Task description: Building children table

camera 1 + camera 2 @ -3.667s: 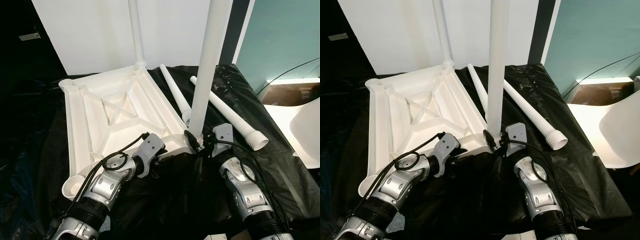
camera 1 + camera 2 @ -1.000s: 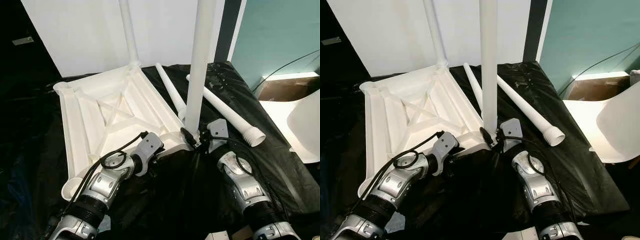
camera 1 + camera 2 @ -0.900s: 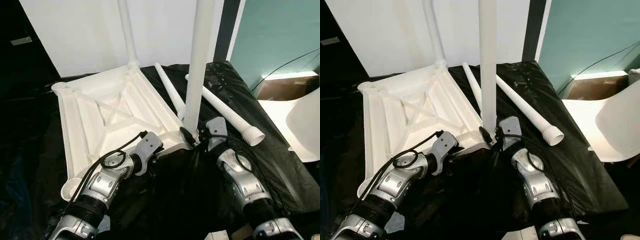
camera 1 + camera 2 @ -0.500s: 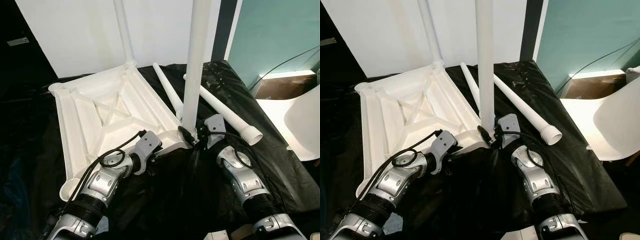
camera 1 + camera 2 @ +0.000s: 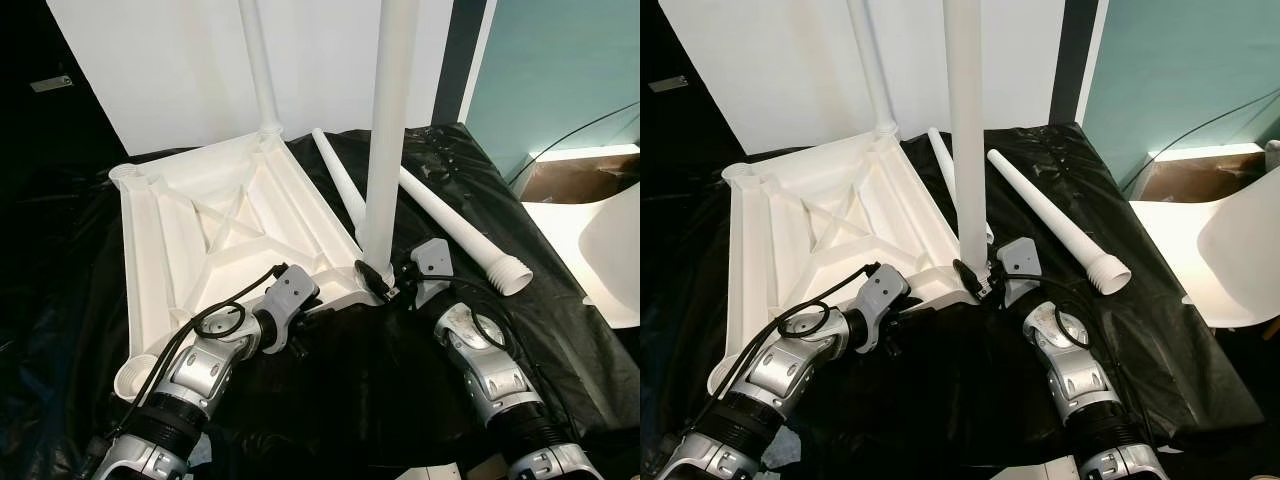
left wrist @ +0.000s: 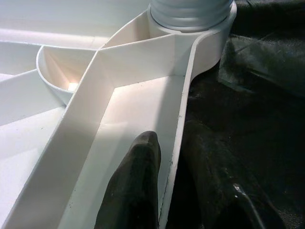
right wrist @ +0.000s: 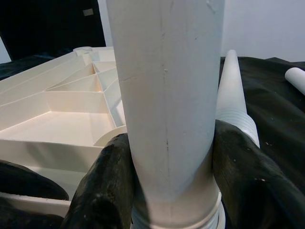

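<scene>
A white children's tabletop (image 5: 220,230) lies upside down on a black sheet. One white leg (image 5: 258,60) stands in its far corner socket. A second leg (image 5: 385,130) stands upright in the near right corner socket, and my right gripper (image 5: 385,285) is shut on its base. In the right wrist view the fingers (image 7: 109,181) press on both sides of this leg (image 7: 167,95). My left gripper (image 5: 305,320) is shut on the tabletop's near rim (image 6: 178,119), one finger (image 6: 140,171) inside and one outside. Two loose legs (image 5: 340,180) (image 5: 460,235) lie to the right.
The black sheet (image 5: 380,400) covers the work surface. A white panel (image 5: 170,70) stands behind the tabletop. To the right are a white chair (image 5: 610,250) and a cardboard box (image 5: 575,180) on the floor, with a cable above them.
The whole picture has shifted a little, so the camera moved. Both grippers keep their holds, and the near leg stays upright in its socket.
</scene>
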